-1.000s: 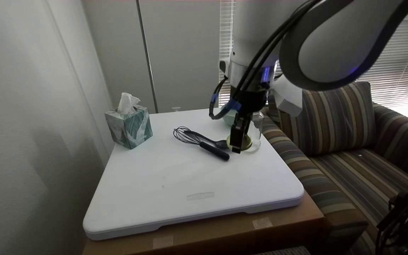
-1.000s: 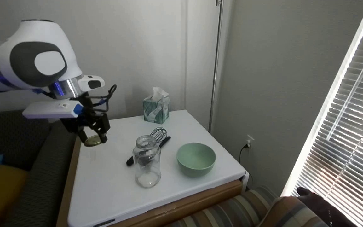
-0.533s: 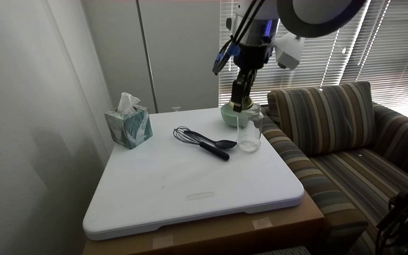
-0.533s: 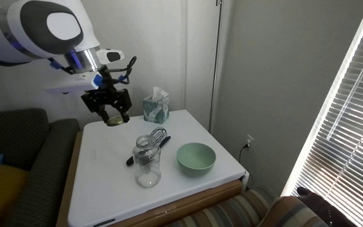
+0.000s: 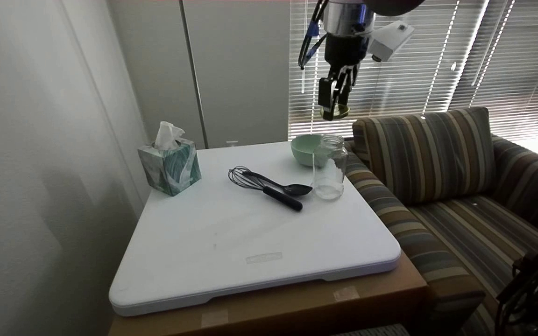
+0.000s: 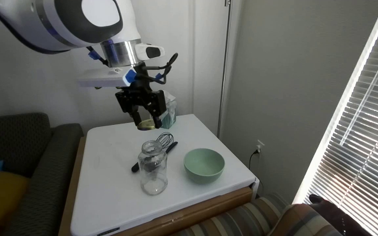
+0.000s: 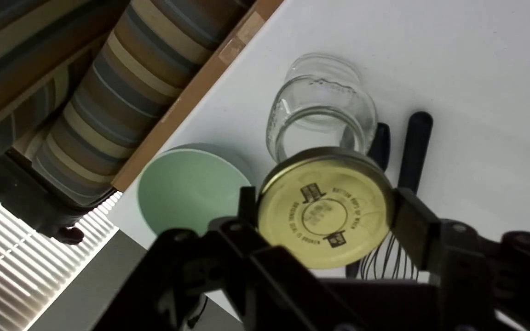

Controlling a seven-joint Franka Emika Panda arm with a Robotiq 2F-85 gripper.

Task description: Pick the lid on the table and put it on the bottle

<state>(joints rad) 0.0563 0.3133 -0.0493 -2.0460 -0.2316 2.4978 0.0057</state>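
In an exterior view, the Robotiq gripper (image 6: 148, 123) hangs just left of the frame's centre, pinching the yellow-green jar lid (image 7: 325, 216) by opposite sides of its rim. The lid is in the air, higher than the clear glass jar (image 6: 153, 167) and apart from it; the jar stands upright and uncapped on the white tabletop (image 6: 110, 196). The lid's printed face shows in the wrist view, and it looks close to level in both exterior views.

The step in hand appears to be centring the lid over the jar's mouth (image 6: 152, 146). In the wrist view the lid sits low in the middle of the frame, covering the mouth's lower edge; a slight sideways correction probably remains, best checked against both exterior views. Then a slow, straight descent should serve, with the lid kept flat, since an off-centre touch could cock it or nudge the jar. The fingertips (image 7: 414, 230) should part evenly only once the lid rests on the mouth all round.
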